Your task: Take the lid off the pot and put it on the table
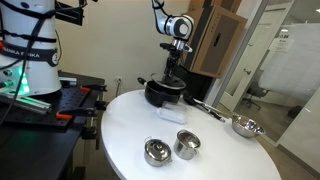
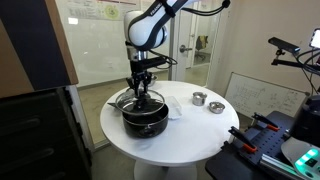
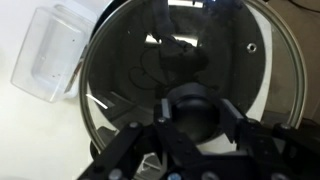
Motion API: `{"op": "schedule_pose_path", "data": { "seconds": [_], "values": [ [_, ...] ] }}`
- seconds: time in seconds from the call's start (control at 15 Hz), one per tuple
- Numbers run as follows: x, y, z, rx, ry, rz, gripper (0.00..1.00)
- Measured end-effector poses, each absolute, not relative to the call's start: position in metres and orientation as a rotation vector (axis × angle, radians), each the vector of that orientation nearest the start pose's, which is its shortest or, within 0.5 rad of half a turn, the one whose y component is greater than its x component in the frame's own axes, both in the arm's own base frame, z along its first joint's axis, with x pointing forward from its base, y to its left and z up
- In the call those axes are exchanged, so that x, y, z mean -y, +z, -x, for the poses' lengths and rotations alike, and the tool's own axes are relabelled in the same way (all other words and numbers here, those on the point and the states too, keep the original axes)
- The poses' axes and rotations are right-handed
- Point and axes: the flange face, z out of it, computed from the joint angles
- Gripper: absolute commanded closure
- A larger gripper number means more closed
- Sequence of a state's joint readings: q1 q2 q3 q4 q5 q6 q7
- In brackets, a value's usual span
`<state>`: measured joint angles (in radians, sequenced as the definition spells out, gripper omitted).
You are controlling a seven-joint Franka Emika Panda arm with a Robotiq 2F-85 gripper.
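Clear plastic forms a rectangular tub [image 3: 48, 52] lying beside the round glass lid [image 3: 130, 70], which is metal-rimmed and sits over the wide black pot [image 2: 146, 122] on the white round table [image 2: 190, 140]. Pointing straight down, the gripper [image 3: 195, 120] pinches the lid's dark knob [image 3: 190, 103].

Robotics lab inside an office.
Glass partition walls [image 2: 95, 40], a scribbled whiteboard [image 2: 258, 95] on the floor, cardboard boxes [image 1: 222, 42] and a black equipment bench [image 1: 70, 105] surround the round white counter [image 1: 200, 160].
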<state>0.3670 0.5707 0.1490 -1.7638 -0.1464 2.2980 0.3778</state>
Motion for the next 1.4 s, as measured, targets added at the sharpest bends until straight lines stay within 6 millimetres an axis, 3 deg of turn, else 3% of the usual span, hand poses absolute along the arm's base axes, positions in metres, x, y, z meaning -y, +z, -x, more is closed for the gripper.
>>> {"op": "schedule_pose_path", "data": {
  "seconds": [0.33,0.67,1.07,1.27,1.33,1.4],
  "values": [
    [-0.322,0.292,-0.570,0.407,-0.074,3.133,0.76],
    [-0.297,0.288,-0.547,0.408,0.008,3.169,0.76],
    [-0.231,0.286,-0.520,0.467,0.092,3.195,0.76],
    [-0.179,0.290,-0.506,0.499,0.131,3.204,0.76],
    [-0.156,0.290,-0.501,0.506,0.155,3.207,0.51],
    [-0.132,0.289,-0.497,0.513,0.179,3.210,0.51]
  ]
}}
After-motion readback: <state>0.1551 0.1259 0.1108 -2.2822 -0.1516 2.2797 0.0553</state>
